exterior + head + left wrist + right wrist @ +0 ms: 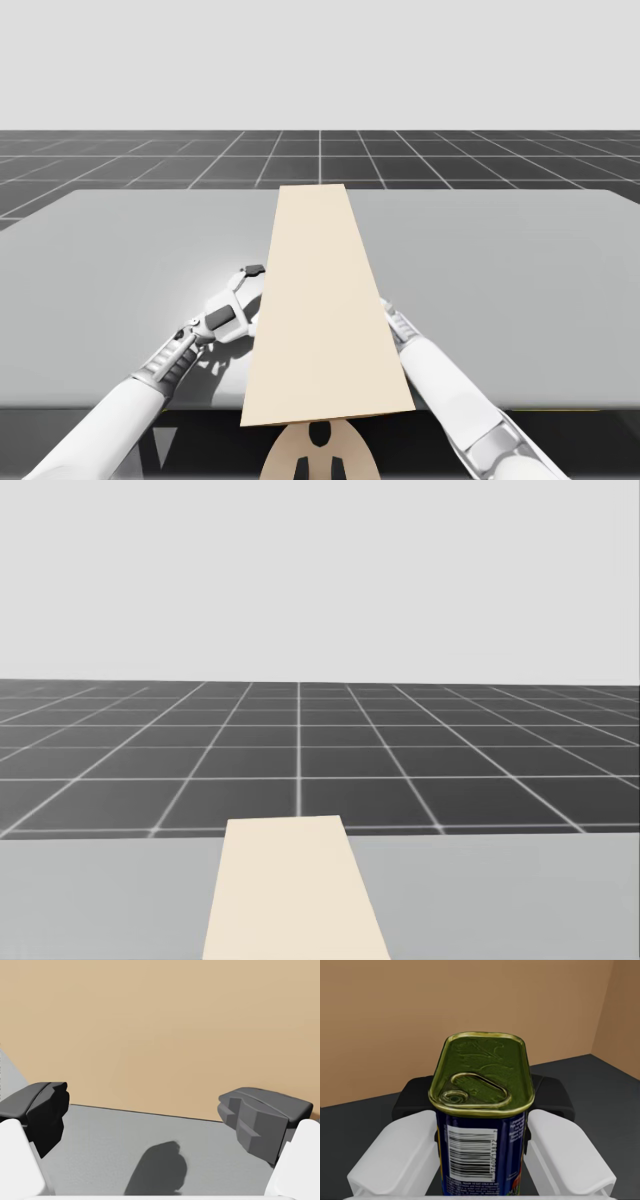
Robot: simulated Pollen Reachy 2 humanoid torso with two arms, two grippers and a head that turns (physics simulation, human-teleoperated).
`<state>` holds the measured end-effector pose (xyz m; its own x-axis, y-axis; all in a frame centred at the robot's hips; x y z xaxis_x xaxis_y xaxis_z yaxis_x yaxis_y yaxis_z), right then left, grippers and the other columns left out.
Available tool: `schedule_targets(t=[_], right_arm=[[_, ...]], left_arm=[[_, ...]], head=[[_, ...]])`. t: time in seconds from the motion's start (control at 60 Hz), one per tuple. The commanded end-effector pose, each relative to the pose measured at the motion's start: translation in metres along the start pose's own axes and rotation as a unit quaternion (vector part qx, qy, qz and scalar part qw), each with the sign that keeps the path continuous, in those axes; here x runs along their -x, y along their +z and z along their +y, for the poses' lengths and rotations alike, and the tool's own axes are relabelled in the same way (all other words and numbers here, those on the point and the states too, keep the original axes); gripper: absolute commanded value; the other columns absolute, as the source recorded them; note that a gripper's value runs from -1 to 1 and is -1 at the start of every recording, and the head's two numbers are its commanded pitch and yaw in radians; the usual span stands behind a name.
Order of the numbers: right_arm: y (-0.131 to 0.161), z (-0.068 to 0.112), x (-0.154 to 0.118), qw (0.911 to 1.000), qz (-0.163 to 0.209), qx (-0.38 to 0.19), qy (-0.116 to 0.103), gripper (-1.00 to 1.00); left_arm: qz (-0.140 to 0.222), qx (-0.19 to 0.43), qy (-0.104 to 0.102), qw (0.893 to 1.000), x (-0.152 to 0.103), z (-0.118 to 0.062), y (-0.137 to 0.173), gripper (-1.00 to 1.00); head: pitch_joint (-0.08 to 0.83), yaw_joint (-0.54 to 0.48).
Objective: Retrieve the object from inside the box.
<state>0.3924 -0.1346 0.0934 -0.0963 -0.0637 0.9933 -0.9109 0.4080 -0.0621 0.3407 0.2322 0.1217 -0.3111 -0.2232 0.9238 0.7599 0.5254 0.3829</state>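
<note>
Already gripping, not yet pulling out.
Reaching across the grey table (520, 280) into the tan box (320, 300) with the right arm (450, 390); hanging the left gripper (145, 1112) spread wide and empty just beside the box's outer wall; pinching the right gripper (482, 1102) from both sides on the blue rectangular can (480, 1075), sitting inside the box by the right wrist view, hiding behind the box's side in the high view. Judging the grasp done, the drawing-out left.
</note>
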Motion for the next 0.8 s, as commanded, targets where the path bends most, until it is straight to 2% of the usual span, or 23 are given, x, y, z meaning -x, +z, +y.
schedule_targets(t=[0.017, 0.033, 0.05, 0.1, 0.183, 0.333, 0.5, 0.6, 0.717, 0.733, 0.8], right_arm=[[0.045, 0.006, 0.014, 0.9985, 0.009, 0.052, -0.018, 1.0], [0.05, 0.004, 0.013, 0.9984, 0.008, 0.054, -0.017, 1.0], [0.063, -0.002, 0.01, 0.9978, 0.008, 0.066, -0.006, 1.0], [0.082, -0.008, 0.006, 0.9969, 0.009, 0.078, -0.001, 1.0], [0.119, -0.023, -0.006, 0.9936, 0.009, 0.111, 0.019, 1.0], [0.16, -0.044, -0.028, 0.986, -0.003, 0.159, 0.051, 1.0], [0.182, -0.06, -0.049, 0.9769, -0.019, 0.199, 0.077, 1.0], [0.189, -0.076, -0.066, 0.9681, -0.03, 0.229, 0.097, 1.0], [0.19, -0.095, -0.092, 0.9571, -0.042, 0.261, 0.118, 1.0], [0.189, -0.102, -0.104, 0.9532, -0.051, 0.272, 0.121, 1.0], [0.188, -0.112, -0.124, 0.9466, -0.057, 0.288, 0.133, 1.0]], left_arm=[[0.002, 0.001, 0.004, 1.0, 0.002, -0.003, -0.002, -1.0], [0.002, 0.001, 0.004, 1.0, 0.002, -0.003, -0.001, -1.0], [0.001, -0.001, 0.005, 1.0, 0.002, -0.002, -0.001, -1.0], [0.0, -0.003, 0.005, 1.0, 0.002, -0.001, -0.001, -1.0], [0.0, -0.007, 0.006, 1.0, 0.002, 0.001, -0.001, -1.0], [-0.003, -0.012, 0.008, 1.0, 0.002, 0.004, 0.002, -1.0], [-0.005, -0.015, 0.01, 1.0, 0.002, 0.006, 0.003, -1.0], [-0.005, -0.016, 0.009, 1.0, 0.002, 0.007, 0.004, -1.0], [-0.005, -0.019, 0.01, 1.0, 0.002, 0.009, 0.005, -1.0], [-0.005, -0.021, 0.01, 1.0, 0.002, 0.009, 0.005, -1.0], [-0.005, -0.024, 0.01, 1.0, 0.002, 0.011, 0.006, -1.0]], head=[[0.056, -0.05], [0.056, -0.05], [0.055, -0.05], [0.056, -0.04], [0.058, -0.04], [0.056, -0.04], [0.052, -0.03], [0.048, -0.03], [0.047, -0.03], [0.046, -0.03], [0.045, -0.03]])
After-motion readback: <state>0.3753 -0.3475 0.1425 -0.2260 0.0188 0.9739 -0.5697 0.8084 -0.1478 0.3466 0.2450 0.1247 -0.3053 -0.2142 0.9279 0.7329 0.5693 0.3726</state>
